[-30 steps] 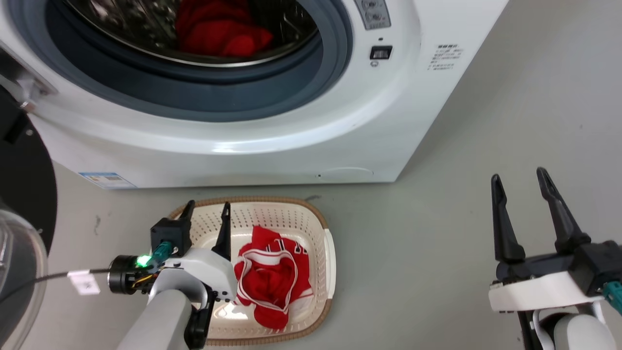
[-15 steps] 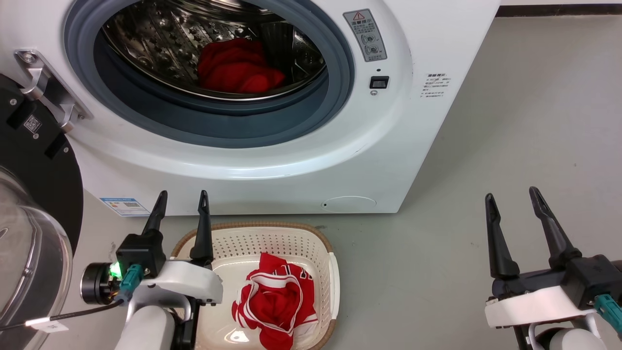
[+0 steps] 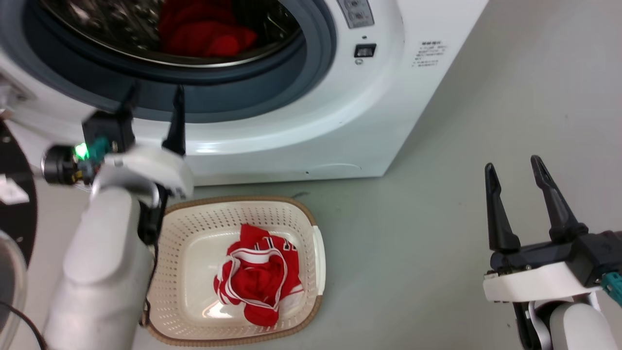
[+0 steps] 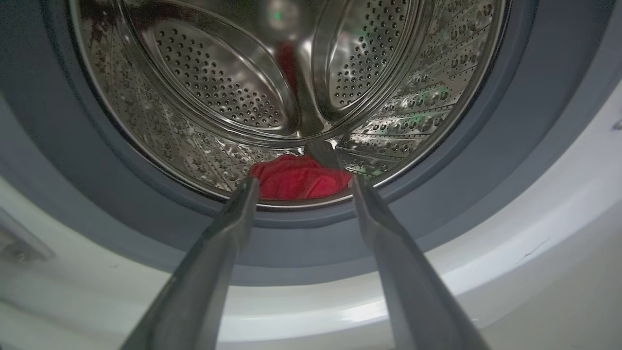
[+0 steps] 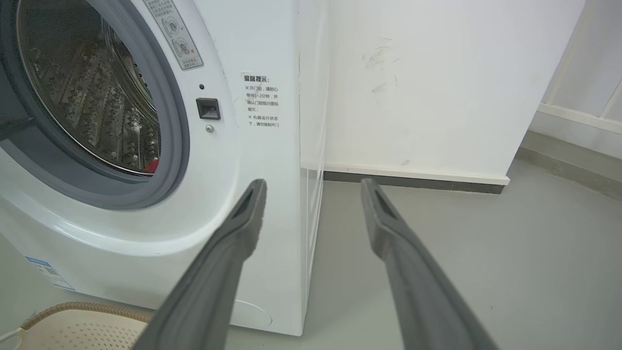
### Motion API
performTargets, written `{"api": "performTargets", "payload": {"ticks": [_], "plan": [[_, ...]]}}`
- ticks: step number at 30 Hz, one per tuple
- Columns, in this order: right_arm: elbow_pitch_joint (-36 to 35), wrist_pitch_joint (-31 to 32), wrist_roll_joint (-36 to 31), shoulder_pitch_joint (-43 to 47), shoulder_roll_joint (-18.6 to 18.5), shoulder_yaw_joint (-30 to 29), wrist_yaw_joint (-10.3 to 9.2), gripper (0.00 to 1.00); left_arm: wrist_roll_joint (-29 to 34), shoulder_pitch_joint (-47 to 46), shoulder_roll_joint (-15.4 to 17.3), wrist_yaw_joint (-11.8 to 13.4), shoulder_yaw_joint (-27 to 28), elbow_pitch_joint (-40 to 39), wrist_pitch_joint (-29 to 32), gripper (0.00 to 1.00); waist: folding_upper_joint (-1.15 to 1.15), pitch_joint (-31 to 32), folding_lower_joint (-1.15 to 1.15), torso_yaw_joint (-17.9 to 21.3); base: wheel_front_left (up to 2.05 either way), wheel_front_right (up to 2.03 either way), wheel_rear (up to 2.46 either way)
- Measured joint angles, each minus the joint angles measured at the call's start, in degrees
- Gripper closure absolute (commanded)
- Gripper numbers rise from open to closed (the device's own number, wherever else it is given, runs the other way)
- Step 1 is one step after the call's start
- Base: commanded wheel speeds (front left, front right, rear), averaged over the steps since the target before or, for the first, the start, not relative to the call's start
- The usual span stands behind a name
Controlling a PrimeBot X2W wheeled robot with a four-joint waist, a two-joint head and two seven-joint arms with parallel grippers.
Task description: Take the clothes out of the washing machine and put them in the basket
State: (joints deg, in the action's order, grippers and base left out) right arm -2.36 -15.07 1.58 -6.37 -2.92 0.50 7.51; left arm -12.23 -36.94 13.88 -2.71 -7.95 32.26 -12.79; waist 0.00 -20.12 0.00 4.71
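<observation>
Facing the washing machine (image 3: 340, 107), we hold our left gripper (image 3: 155, 92) in front of the lower grey gasket (image 3: 272, 92), fingers apart, nothing between them. Motion blur softens its fingertips (image 3: 178, 109). One red garment (image 3: 204, 34) lies at the bottom of the drum (image 4: 218, 87); the head view's edge cuts off its top, and the drum lip hides its lower part in the left wrist view. A second red garment (image 3: 252, 277) with white trim lies in the basket (image 3: 194, 218), whose left rim our forearm (image 3: 97, 262) covers. Our right gripper (image 3: 511, 165) hovers over the floor (image 3: 413, 243), fingers apart and empty.
</observation>
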Motion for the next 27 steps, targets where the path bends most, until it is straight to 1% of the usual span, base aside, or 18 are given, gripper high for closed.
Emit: {"api": "performTargets", "payload": {"ticks": [8,11,15,19,27], "plan": [[-0.7,0.0,1.7,-3.3,0.0,0.4,0.0,0.0,0.5,-17.5,3.5,-2.7,-1.8,11.9,7.7,0.0,0.0,-6.1,0.01,3.3,0.0,0.0,0.0],[-1.2,0.0,2.3,-4.5,0.0,0.7,0.0,0.0,1.0,-23.8,4.9,-3.4,-2.7,15.7,10.1,0.0,0.0,-8.6,0.01,4.6,0.0,0.0,0.0],[-1.7,0.0,3.1,-5.9,0.0,1.0,0.0,0.0,0.8,-30.9,5.7,-4.2,-4.4,20.6,14.9,0.0,0.0,-12.1,0.01,6.0,0.0,0.0,0.0],[-2.3,0.0,3.7,-7.1,0.0,1.7,0.0,0.0,-1.3,-37.0,7.0,-4.5,-5.3,24.8,19.7,0.0,0.0,-15.5,0.01,7.4,0.0,0.0,0.0],[-3.6,0.0,5.5,-9.2,0.0,3.3,0.0,0.0,-6.0,-46.4,10.1,-4.7,-11.4,27.3,30.4,0.0,0.0,-20.9,0.01,10.3,0.0,0.0,0.0]]}}
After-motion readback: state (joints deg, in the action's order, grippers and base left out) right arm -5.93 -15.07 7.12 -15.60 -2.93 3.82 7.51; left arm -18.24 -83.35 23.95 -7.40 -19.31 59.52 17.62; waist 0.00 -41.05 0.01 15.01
